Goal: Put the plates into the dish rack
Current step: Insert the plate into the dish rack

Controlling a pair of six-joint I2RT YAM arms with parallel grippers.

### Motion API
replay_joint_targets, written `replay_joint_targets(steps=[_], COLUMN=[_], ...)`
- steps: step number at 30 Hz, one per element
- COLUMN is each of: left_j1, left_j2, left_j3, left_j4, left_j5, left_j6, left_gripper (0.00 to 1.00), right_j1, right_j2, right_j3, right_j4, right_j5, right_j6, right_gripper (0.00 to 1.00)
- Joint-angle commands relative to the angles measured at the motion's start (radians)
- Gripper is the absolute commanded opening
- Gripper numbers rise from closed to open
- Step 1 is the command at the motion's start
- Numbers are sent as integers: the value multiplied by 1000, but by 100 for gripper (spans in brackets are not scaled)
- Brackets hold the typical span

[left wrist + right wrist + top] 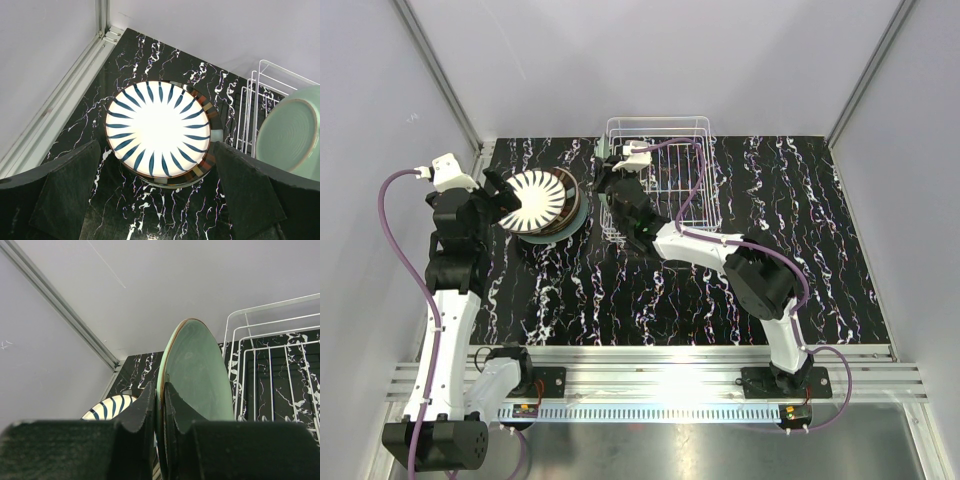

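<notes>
Down at the near edge, both arms rise from their bases on the metal frame in front of the black marbled table. The left arm goes up the left side, and its left gripper hangs over the stack of plates with its jaws spread wide. Its wrist view shows one dark finger on either side of the stack, neither touching a plate, and nothing is held.

The striped plate tops that stack, white with dark blue streaks fanning out from the middle. Under it peeks a brown-patterned rim, and below that a pale grey-green edge. The stack sits flat on the table, just left of the dish rack.

Over to the right arm, which reaches across to the rack's left end. The right gripper is pinched narrow on the green plate, with a finger pressed on each face at the lower rim. The plate stands on edge and nearly upright, pale green with a thin brown rim. From the left wrist its ringed face shows right against the white wires.

The dish rack lies just to the right of the plate, and its wire bottom looks bare. Whether the plate's lower edge is inside the rack or just outside it, I cannot tell. Beyond the rack there are only the pale walls.
</notes>
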Motion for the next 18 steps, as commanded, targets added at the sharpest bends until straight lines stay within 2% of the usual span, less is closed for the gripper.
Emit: replay_joint_targets(steps=[1, 11, 18], left_j1=[-3, -4, -3], left_j2=[5, 8, 9], left_j3=[12, 12, 12], left_j4=[34, 36, 37], left_j5=[18, 31, 36], left_j6=[18, 18, 18], left_gripper=[99, 99, 99], right_j1=[-3, -3, -3], right_j2=[-56, -26, -15], right_j3=[13, -10, -13], right_j4=[79, 28, -7], right_j5=[9, -5, -34], right_j6=[41, 64, 47], right_gripper=[0, 0, 9])
